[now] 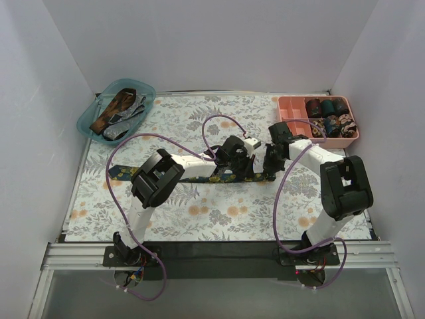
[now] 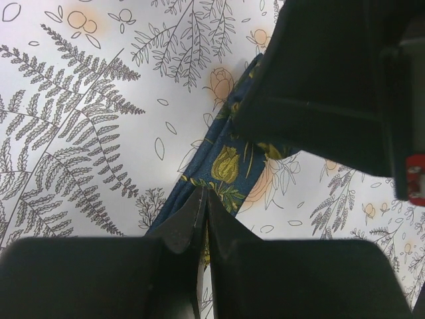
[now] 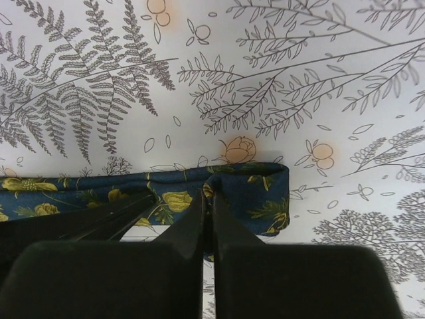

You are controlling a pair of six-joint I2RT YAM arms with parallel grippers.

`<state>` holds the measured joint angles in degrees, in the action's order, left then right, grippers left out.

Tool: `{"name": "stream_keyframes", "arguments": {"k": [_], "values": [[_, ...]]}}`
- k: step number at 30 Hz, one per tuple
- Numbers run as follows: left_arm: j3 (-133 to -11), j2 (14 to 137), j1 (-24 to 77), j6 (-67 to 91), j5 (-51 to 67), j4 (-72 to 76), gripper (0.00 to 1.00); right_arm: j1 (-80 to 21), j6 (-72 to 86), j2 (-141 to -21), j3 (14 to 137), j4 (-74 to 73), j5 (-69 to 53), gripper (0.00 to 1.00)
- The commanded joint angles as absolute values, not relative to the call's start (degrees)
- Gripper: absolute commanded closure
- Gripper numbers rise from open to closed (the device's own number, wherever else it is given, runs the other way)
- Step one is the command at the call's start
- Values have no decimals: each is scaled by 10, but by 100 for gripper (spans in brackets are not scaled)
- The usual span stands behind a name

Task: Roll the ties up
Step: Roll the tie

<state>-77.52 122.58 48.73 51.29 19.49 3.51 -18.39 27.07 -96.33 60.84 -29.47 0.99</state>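
Note:
A navy tie with yellow flowers (image 1: 126, 171) lies flat across the middle of the table, running left to right. My left gripper (image 1: 238, 166) is shut on it near its right part; in the left wrist view the jaws (image 2: 204, 194) pinch the fabric (image 2: 226, 163). My right gripper (image 1: 269, 166) is shut on the tie's folded right end (image 3: 262, 189), jaws (image 3: 208, 194) closed on the fold. The left gripper's fingers (image 3: 93, 222) show just left of it. Several rolled ties (image 1: 330, 114) sit in a pink tray.
The pink compartment tray (image 1: 289, 106) stands at the back right. A teal basket (image 1: 87, 121) at the back left holds several loose ties (image 1: 118, 109). Purple cables (image 1: 219, 119) loop above both arms. The right arm's body (image 2: 332, 86) fills the left wrist view's upper right.

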Motion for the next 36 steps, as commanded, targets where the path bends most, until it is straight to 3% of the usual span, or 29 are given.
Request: {"name": "stream_keyframes", "arguments": {"k": [1, 9, 14, 16, 17, 21, 27, 36], "values": [[-758, 1220, 489, 517, 187, 3, 96, -186, 323, -950, 580, -243, -23, 99], [-757, 1219, 489, 514, 183, 4, 96, -187, 359, -931, 510, -148, -60, 98], [-756, 1216, 489, 512, 181, 4, 95, -185, 375, -919, 461, -90, -83, 74], [-755, 1211, 488, 512, 178, 4, 94, -181, 381, -911, 441, -69, -86, 68], [-753, 1209, 488, 511, 176, 4, 93, -179, 382, -900, 435, -62, -90, 60], [-753, 1197, 488, 510, 171, 4, 89, -164, 387, -874, 410, -30, -112, 47], [-753, 1161, 488, 529, 153, 4, 84, -147, 396, -857, 381, 14, -144, 49], [-750, 1137, 488, 578, 158, 13, 79, -140, 423, -848, 348, 68, -171, 66]]}}
